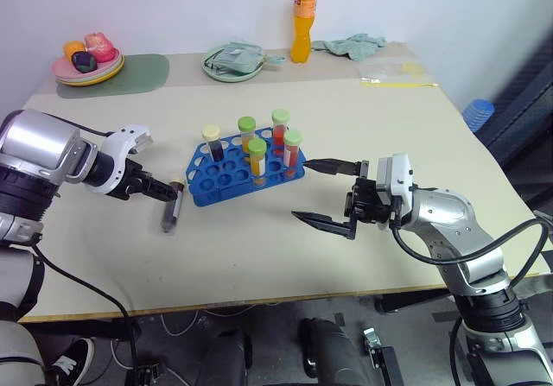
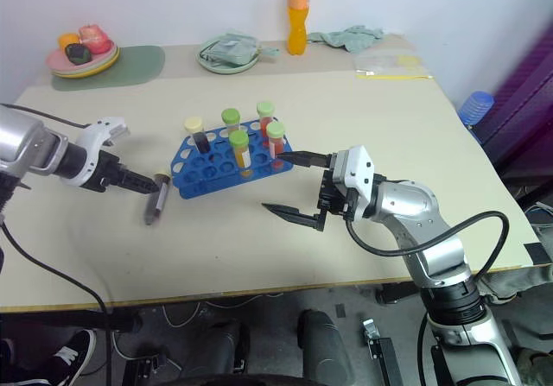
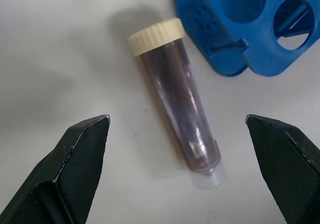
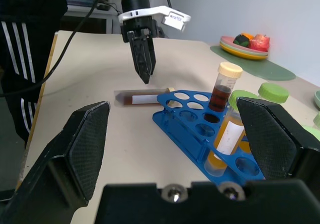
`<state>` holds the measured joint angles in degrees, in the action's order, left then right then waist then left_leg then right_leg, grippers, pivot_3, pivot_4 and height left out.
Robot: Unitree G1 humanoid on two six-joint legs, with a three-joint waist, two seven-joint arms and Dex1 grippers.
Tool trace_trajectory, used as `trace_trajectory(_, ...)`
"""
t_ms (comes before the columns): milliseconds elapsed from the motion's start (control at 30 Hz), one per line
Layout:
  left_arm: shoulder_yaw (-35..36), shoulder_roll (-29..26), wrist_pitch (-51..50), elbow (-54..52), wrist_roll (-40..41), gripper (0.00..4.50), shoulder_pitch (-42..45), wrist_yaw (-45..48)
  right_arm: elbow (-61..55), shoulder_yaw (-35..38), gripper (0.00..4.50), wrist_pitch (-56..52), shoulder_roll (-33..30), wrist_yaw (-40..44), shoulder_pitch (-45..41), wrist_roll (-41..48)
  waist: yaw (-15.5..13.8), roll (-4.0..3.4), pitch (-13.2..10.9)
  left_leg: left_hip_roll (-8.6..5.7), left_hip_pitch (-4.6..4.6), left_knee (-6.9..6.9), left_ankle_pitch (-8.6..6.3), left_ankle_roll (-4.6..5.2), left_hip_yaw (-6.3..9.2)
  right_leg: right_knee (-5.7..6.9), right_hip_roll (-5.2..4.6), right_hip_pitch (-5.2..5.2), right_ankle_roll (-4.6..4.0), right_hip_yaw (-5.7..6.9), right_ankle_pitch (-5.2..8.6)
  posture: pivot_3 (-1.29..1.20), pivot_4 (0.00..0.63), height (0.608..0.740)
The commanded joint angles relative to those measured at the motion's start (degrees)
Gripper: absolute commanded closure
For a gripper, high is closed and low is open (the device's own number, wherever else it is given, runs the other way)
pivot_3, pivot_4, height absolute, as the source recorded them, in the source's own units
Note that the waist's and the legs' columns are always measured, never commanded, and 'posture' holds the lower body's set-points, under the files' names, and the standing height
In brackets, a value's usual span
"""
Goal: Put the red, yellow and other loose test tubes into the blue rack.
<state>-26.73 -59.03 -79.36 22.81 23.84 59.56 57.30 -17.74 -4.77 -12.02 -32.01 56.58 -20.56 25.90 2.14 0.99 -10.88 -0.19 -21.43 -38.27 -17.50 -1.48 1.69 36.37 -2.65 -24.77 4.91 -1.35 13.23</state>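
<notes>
From the head views, a blue plastic test-tube rack (image 1: 242, 168) is seen standing mid-way on the beige surface (image 1: 259, 248), with five capped tubes upright in it. A loose clear tube of dark brown liquid with a cream cap (image 1: 170, 209) is seen lying flat just beside the rack's left end. The left gripper (image 1: 164, 189) is held directly over it, empty. The right gripper (image 1: 327, 193) is found on the rack's other side, aimed sideways, fingers spread wide and nothing held.

In the left wrist view, the loose tube (image 3: 177, 98) is framed between the two black fingers (image 3: 80, 159), which are parted wide and apart from it; its cap lies near the rack's corner (image 3: 240, 33).

In the right wrist view, the right fingers (image 4: 85, 144) are shown wide apart and empty, with the rack (image 4: 200, 134) and the left gripper (image 4: 143, 58) poised over the lying tube (image 4: 142, 97).
</notes>
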Motion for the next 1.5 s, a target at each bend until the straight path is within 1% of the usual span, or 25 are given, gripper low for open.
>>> trace_trajectory(33,-0.34,3.60,1.38,4.96,-3.14,0.00,0.57,-0.77,-1.81,0.06,0.02,0.56,0.76,-0.51,-0.52,0.15,-0.26,0.00,0.00,0.00,-0.01,-0.01,0.00,0.00,0.00,0.01,0.00,0.00,0.00,0.01,0.00,0.00,0.150,0.740)
trace_trajectory(100,0.93,6.06,0.20,7.38,-3.94,0.00,1.24,-2.02,-2.03,-0.17,0.02,0.60,0.83,-0.54,-0.66,0.02,-0.51,0.04,-0.02,0.00,-0.04,-0.05,0.00,0.00,0.00,0.00,0.00,0.01,0.00,0.01,0.00,0.00,0.150,0.740)
trace_trajectory(167,1.65,7.48,-1.70,7.63,-3.87,0.00,0.83,-2.68,-2.78,-0.30,0.02,0.13,0.81,-0.75,-0.62,0.20,-0.90,0.04,-0.02,0.00,-0.06,-0.06,0.00,0.00,0.01,0.00,-0.02,0.00,0.01,0.01,0.00,0.00,0.150,0.740)
trace_trajectory(300,2.41,8.27,-3.41,7.92,-4.29,0.00,0.02,-3.34,-3.10,-0.43,0.02,0.01,0.73,-1.07,-0.22,0.29,-1.00,0.03,-0.01,0.00,-0.02,-0.06,0.00,0.00,0.03,0.03,-0.02,0.00,0.01,-0.01,0.00,0.00,0.150,0.740)
trace_trajectory(400,3.33,8.81,-3.70,9.16,-4.97,0.80,0.11,-4.58,-3.33,-0.50,0.00,-0.11,0.68,-1.18,-0.04,0.39,-1.02,0.04,-0.01,0.00,-0.02,-0.06,0.00,0.00,0.04,0.03,-0.02,0.00,0.01,-0.02,0.00,0.00,0.150,0.740)
trace_trajectory(467,3.49,9.06,-3.93,9.39,-5.10,1.75,0.31,-4.57,-3.21,-0.60,0.00,-0.31,0.80,-1.32,-0.15,0.47,-1.09,0.04,-0.01,0.00,-0.02,-0.06,0.00,0.00,0.04,0.03,-0.02,0.00,0.01,-0.01,0.00,0.00,0.150,0.740)
trace_trajectory(567,4.54,9.62,-4.76,9.41,-4.93,3.35,0.81,-4.57,-3.01,-0.81,0.00,-0.04,0.82,-1.33,-0.09,0.08,-0.97,0.04,-0.01,0.00,0.00,-0.06,0.00,0.00,0.03,0.05,-0.02,0.00,0.01,-0.02,0.00,0.00,0.150,0.740)
trace_trajectory(600,4.50,9.47,-4.42,8.87,-5.15,3.66,0.71,-4.68,-2.93,-0.88,0.00,0.08,0.83,-1.35,-0.05,-0.08,-0.95,0.04,-0.01,0.00,0.01,-0.06,0.00,0.00,0.04,0.06,-0.02,0.00,0.01,-0.02,0.00,0.00,0.150,0.740)
trace_trajectory(633,5.04,9.48,-4.73,8.68,-5.12,3.73,0.69,-5.05,-2.90,-0.88,0.00,0.11,0.83,-1.35,0.01,-0.14,-0.96,0.04,-0.01,0.00,0.02,-0.06,0.00,0.00,0.04,0.09,-0.01,-0.01,0.01,-0.02,0.00,0.00,0.150,0.740)
trace_trajectory(700,6.85,9.08,-4.08,8.15,-5.57,3.73,0.49,-6.54,-2.78,-0.87,0.00,0.27,0.79,-1.40,0.25,-0.44,-0.98,0.04,-0.01,0.00,0.01,-0.06,0.00,0.00,0.04,0.09,-0.01,0.00,0.01,-0.02,0.00,0.00,0.150,0.740)
trace_trajectory(733,9.02,9.14,-4.14,7.99,-6.03,3.73,0.10,-8.66,-2.80,-0.82,0.00,0.37,0.71,-1.40,0.44,-0.58,-0.99,0.04,-0.01,0.00,0.01,-0.06,0.00,0.00,0.04,0.08,-0.01,-0.01,0.01,-0.02,0.00,0.00,0.150,0.740)
trace_trajectory(833,17.82,9.53,-3.42,3.00,-8.07,3.73,-2.93,-17.46,-3.01,-0.29,0.00,0.51,0.48,-1.64,1.14,-0.86,-1.02,0.04,-0.01,0.01,-0.01,-0.07,0.00,0.00,0.06,0.08,-0.03,-0.02,0.01,-0.02,0.00,0.00,0.150,0.740)
trace_trajectory(900,26.46,10.85,-3.83,-2.27,-9.63,3.73,-6.24,-24.11,-3.03,-0.06,0.00,0.73,0.29,-1.64,1.69,-1.09,-1.04,0.04,-0.01,0.02,-0.02,-0.07,0.00,0.00,0.06,0.12,-0.07,-0.06,0.01,-0.05,0.00,0.00,0.150,0.740)
trace_trajectory(967,36.99,14.74,1.66,-11.11,-10.11,3.73,-11.97,-30.74,-3.07,0.11,0.00,1.37,0.18,-1.69,2.24,-1.44,-1.18,0.03,0.00,0.03,-0.03,-0.07,0.01,-0.02,0.06,0.14,-0.12,-0.09,0.02,-0.06,-0.01,0.00,0.150,0.740)
trace_trajectory(1033,42.70,18.00,8.33,-19.75,-9.34,3.73,-17.31,-33.07,-3.17,0.55,0.00,1.47,0.22,-2.12,2.64,-1.49,-1.41,0.06,0.01,0.11,-0.04,-0.07,0.05,-0.08,0.05,0.19,-0.22,-0.12,0.02,-0.06,-0.01,0.00,0.150,0.740)
trace_trajectory(1067,45.49,20.58,16.96,-24.15,-8.92,3.73,-20.36,-33.71,-3.23,0.81,0.00,1.53,0.29,-2.34,2.79,-1.43,-1.46,0.07,0.02,0.11,-0.05,-0.09,0.07,-0.14,0.04,0.23,-0.25,-0.13,0.02,-0.06,-0.01,0.00,0.150,0.740)
trace_trajectory(1100,46.77,22.23,25.82,-27.82,-8.40,3.73,-23.63,-32.28,-3.30,0.99,0.00,1.49,0.35,-2.53,2.92,-1.41,-1.57,0.07,0.02,0.08,-0.05,-0.08,0.11,-0.21,0.04,0.22,-0.30,-0.13,0.03,-0.06,-0.01,0.00,0.150,0.740)
trace_trajectory(1133,47.69,23.85,33.87,-30.98,-7.73,3.73,-26.89,-30.22,-3.47,1.09,0.00,1.44,0.36,-2.66,3.07,-1.34,-1.65,0.09,0.03,0.06,-0.05,-0.07,0.12,-0.25,0.03,0.22,-0.38,-0.13,0.03,-0.06,-0.02,0.00,0.150,0.740)
trace_trajectory(1167,48.87,25.94,39.48,-33.80,-7.25,3.73,-29.50,-30.03,-3.63,1.18,0.00,1.24,0.36,-2.81,3.24,-1.21,-1.72,0.12,0.05,0.06,-0.07,-0.06,0.15,-0.31,0.02,0.19,-0.51,-0.13,0.03,-0.04,-0.02,0.00,0.150,0.740)
trace_trajectory(1267,48.98,29.77,49.15,-38.50,-5.26,3.73,-36.05,-27.38,-3.71,1.07,0.00,1.72,-0.01,-2.78,3.65,-1.91,-1.69,0.12,0.05,-0.03,-0.05,-0.03,0.18,-0.37,0.00,0.13,-0.68,-0.10,0.03,-0.01,-0.03,0.00,0.150,0.740)
trace_trajectory(1333,46.62,30.54,57.39,-39.14,-6.41,3.73,-39.55,-24.71,-3.50,1.24,0.00,1.84,-0.10,-2.86,3.63,-2.07,-1.62,0.12,0.05,-0.05,0.00,-0.03,0.18,-0.36,-0.01,0.12,-0.69,-0.05,0.03,-0.02,-0.03,0.00,0.150,0.740)
trace_trajectory(1367,44.92,31.00,62.87,-38.94,-8.95,3.73,-41.11,-24.93,-3.35,1.40,0.00,2.25,-0.09,-3.20,3.49,-2.52,-1.57,0.12,0.06,-0.05,0.01,-0.03,0.18,-0.36,0.00,0.12,-0.67,-0.03,0.03,-0.01,-0.03,0.00,0.150,0.740)
trace_trajectory(1433,41.66,33.08,69.73,-38.03,-10.12,3.73,-43.05,-23.94,-3.20,1.90,0.00,1.74,-0.03,-3.94,3.11,-2.41,-1.63,0.12,0.07,-0.06,0.04,-0.02,0.18,-0.35,-0.01,0.12,-0.57,0.00,0.03,-0.01,-0.03,0.00,0.150,0.740)
trace_trajectory(1500,38.22,34.21,77.58,-35.58,-13.06,3.73,-44.48,-23.26,-3.05,2.18,0.00,1.77,-0.11,-4.29,2.87,-2.64,-1.71,0.13,0.08,-0.07,0.03,-0.03,0.18,-0.34,0.00,0.10,-0.56,0.05,0.05,0.03,-0.04,0.00,0.150,0.740)
